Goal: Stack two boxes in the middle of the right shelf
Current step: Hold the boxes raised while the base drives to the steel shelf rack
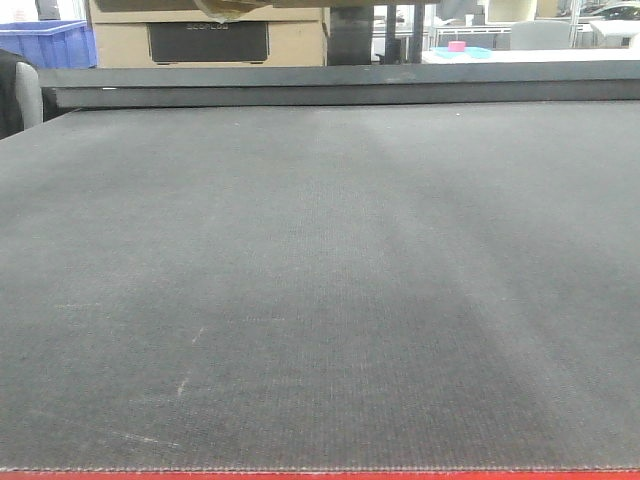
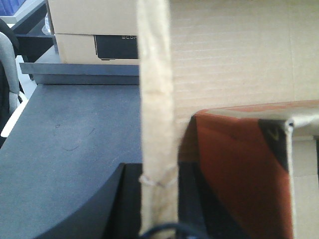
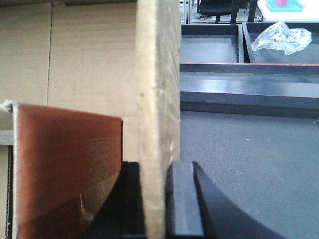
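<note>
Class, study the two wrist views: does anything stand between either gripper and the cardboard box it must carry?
Nothing visible does. The left gripper and the right gripper each clamp an upright wall of the cardboard box, with the cardboard directly between the jaws.

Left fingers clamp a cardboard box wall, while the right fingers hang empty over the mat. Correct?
No. The right fingers are not empty: the right wrist view shows them clamping a box wall too, over the mat. The left fingers do clamp one.
</note>
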Available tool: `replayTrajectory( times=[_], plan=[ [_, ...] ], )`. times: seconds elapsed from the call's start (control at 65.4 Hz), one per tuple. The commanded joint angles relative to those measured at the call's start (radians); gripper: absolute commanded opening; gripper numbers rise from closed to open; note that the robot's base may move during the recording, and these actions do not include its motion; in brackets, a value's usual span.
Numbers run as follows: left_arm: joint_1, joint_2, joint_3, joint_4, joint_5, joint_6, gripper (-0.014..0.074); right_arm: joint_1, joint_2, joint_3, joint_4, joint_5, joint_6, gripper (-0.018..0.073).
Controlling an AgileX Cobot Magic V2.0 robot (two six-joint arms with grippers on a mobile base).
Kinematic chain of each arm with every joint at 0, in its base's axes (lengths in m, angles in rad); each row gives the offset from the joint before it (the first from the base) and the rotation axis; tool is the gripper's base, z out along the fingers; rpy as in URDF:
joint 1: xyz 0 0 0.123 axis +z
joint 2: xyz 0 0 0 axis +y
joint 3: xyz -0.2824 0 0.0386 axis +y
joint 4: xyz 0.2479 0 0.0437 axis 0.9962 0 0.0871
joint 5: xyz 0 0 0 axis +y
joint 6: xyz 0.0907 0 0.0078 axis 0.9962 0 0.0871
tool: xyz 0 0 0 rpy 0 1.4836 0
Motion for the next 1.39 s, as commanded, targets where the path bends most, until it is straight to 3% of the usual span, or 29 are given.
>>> replayTrajectory(
  times=[0.0,1.377],
  plan=[
    [0.006,-0.016,-0.011,0.012,-0.039,0.003,-0.0111,-0.003,-0.015,-0.015,-0.018,-0.102,0.001,-0.0151],
    [0.006,0.015,-0.011,0.012,-0.071,0.003,-0.0111,-0.003,-0.015,-0.015,-0.018,-0.115,0.001,-0.0151]
  ],
)
